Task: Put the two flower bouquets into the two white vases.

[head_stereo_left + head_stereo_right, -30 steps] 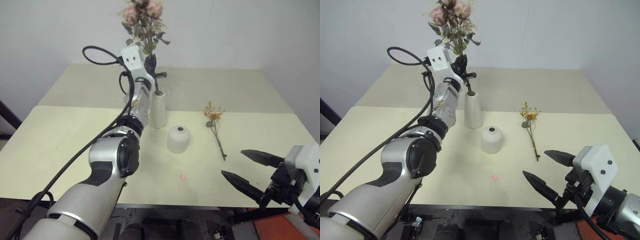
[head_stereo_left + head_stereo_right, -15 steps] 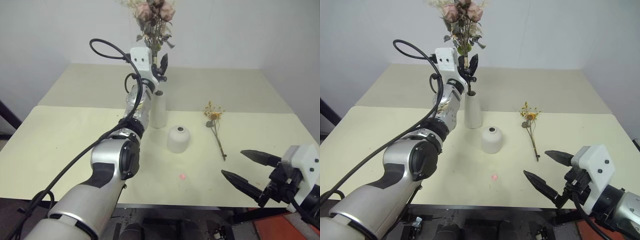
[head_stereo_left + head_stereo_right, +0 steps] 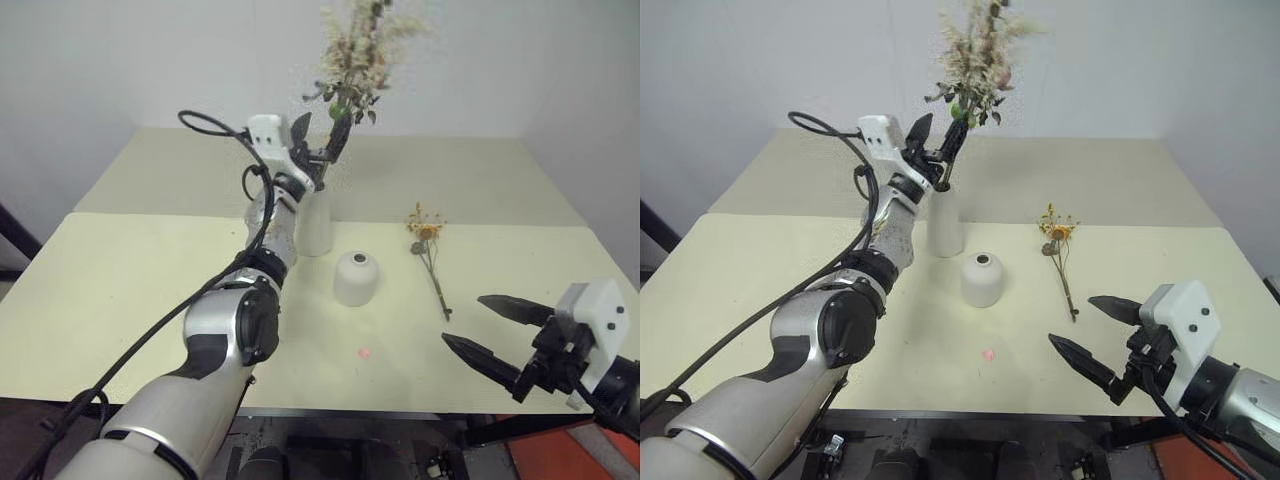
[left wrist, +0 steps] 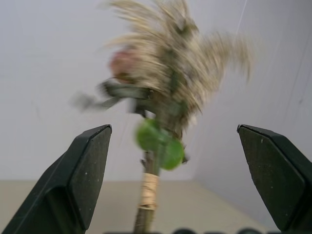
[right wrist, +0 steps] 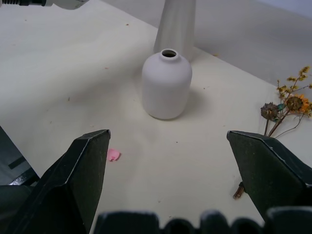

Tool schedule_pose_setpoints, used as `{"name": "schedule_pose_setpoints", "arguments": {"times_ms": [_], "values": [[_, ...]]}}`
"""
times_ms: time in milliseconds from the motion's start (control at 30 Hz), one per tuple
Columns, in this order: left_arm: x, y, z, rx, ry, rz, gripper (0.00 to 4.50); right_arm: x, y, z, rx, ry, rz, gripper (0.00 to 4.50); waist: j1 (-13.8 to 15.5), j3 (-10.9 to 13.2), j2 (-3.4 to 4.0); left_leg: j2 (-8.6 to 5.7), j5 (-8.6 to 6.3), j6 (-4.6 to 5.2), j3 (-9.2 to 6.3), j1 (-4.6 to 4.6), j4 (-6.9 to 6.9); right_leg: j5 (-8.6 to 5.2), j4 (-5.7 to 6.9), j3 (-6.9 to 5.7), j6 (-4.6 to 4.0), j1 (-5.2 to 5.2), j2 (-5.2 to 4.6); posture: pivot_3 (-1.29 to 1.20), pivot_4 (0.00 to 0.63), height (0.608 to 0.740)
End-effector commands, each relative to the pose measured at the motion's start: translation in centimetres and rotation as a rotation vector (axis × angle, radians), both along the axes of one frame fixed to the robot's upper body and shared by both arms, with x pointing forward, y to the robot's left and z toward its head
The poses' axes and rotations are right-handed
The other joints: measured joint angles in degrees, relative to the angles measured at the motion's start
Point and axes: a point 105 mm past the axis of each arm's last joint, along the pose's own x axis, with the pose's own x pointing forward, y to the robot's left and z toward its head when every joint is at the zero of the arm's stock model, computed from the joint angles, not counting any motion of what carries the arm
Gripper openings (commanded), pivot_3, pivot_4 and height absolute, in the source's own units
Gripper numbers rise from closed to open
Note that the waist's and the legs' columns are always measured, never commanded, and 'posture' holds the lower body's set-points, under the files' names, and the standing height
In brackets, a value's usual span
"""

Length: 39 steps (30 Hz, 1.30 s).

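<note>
Pale cream tabletop (image 3: pixel 150 290) against a grey wall carries everything. At the far middle, the bushy bunch (image 3: pixel 355 50) stands stem-down in the tall vase (image 3: pixel 316 220), leaning right; the left gripper (image 3: pixel 320 135) sits at its stem, jaws apart, nothing held. What matters next is the thin sprig (image 3: pixel 430 255), lying flat on the right, stem end towards the near edge, flowers far. The right gripper (image 3: pixel 495 335), jaws wide and empty, hovers just near of that stem end, clearly the closer arm. Left of the sprig stands the short vase (image 3: pixel 357 277), empty; a pink petal (image 3: pixel 366 353) lies nearer.
</note>
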Motion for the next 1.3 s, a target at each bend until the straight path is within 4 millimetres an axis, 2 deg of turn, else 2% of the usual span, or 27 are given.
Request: {"name": "schedule_pose_setpoints", "arguments": {"times_ms": [33, 267, 467, 567, 700, 833, 933, 1000, 1133, 1300], "values": [[-1.2, 2.3, 1.7, -0.045, -0.146, -0.017, 4.49, 0.1, 0.0, 0.6, -0.001, -0.042, 0.01, 4.5, -0.1, 0.0, 0.0, 0.0, 0.0, 0.0, 0.0, 0.01, 0.0, 0.0, 0.0, 0.0, 0.0, 0.0, 0.0, 0.0, 0.15, 0.74], [-2.9, 7.3, 1.8, -0.078, -0.247, -0.04, 4.49, 1.1, -0.3, 0.8, 0.014, -0.047, 0.013, 4.5, -0.3, 0.0, 0.02, 0.02, 0.0, 0.01, -0.03, 0.0, 0.03, 0.01, 0.01, -0.01, -0.01, -0.02, 0.0, 0.0, 0.15, 0.74], [-7.0, 12.8, -1.4, 0.235, -0.158, -0.041, 4.49, 3.9, -1.5, 0.5, -0.028, -0.003, -0.037, 4.5, -1.8, -0.1, 0.08, 0.09, 0.0, 0.0, -0.02, 0.09, 0.0, 0.02, 0.13, 0.12, -0.03, -0.03, 0.03, 0.0, 0.15, 0.74], [-8.5, 14.0, -2.4, 0.318, -0.091, -0.022, 4.49, 6.3, -2.2, 0.3, -0.058, 0.043, -0.086, 4.5, -1.5, -0.1, 0.06, 0.1, 0.0, 0.0, -0.04, 0.1, 0.06, 0.03, 0.16, 0.08, -0.05, -0.03, 0.02, 0.0, 0.15, 0.74], [-10.4, 14.3, -3.9, 0.458, -0.023, -0.036, 4.49, 10.2, -2.6, 0.1, -0.109, 0.122, -0.146, 4.5, -0.6, -0.1, 0.07, 0.1, 0.01, 0.0, -0.03, 0.11, 0.14, 0.04, 0.13, 0.02, -0.08, 0.01, 0.02, 0.0, 0.15, 0.74], [-12.9, 13.9, -5.7, 0.64, 0.019, -0.117, 4.49, 14.9, -2.3, 0.2, -0.134, 0.211, -0.218, 4.5, -1.3, -0.1, 0.09, 0.1, 0.0, 0.01, 0.03, 0.06, 0.07, 0.04, 0.08, 0.06, -0.1, -0.13, 0.01, 0.0, 0.15, 0.74], [-13.9, 13.4, -6.2, 0.691, 0.042, -0.159, 4.49, 17.4, -2.7, -0.3, -0.159, 0.273, -0.296, 4.5, -1.2, -0.1, 0.08, 0.14, 0.0, 0.01, 0.02, 0.01, -0.02, 0.04, 0.05, 0.03, -0.14, -0.23, 0.05, 0.0, 0.15, 0.74], [-14.4, 13.2, -6.0, 0.725, 0.026, -0.162, 4.49, 18.9, -2.8, -1.3, -0.195, 0.333, -0.312, 4.5, -1.0, -0.1, 0.09, 0.15, 0.0, 0.01, -0.04, -0.05, -0.05, 0.03, 0.05, -0.07, -0.16, -0.29, 0.04, 0.0, 0.15, 0.74], [-14.8, 12.8, -5.9, 0.744, 0.015, -0.156, 4.49, 20.4, -2.4, -2.7, -0.232, 0.424, -0.299, 4.5, -1.0, -0.1, 0.11, 0.08, 0.01, 0.01, 0.02, -0.12, -0.03, 0.04, 0.02, -0.04, -0.17, -0.33, -0.03, 0.0, 0.15, 0.74], [-15.4, 12.7, -6.8, 0.795, 0.023, -0.153, 4.49, 21.6, -2.0, -4.1, -0.263, 0.481, -0.287, 4.5, -1.3, -0.1, 0.12, 0.1, 0.0, 0.01, 0.03, -0.13, -0.07, 0.04, 0.06, -0.03, -0.18, -0.42, -0.01, 0.0, 0.15, 0.74]]}}
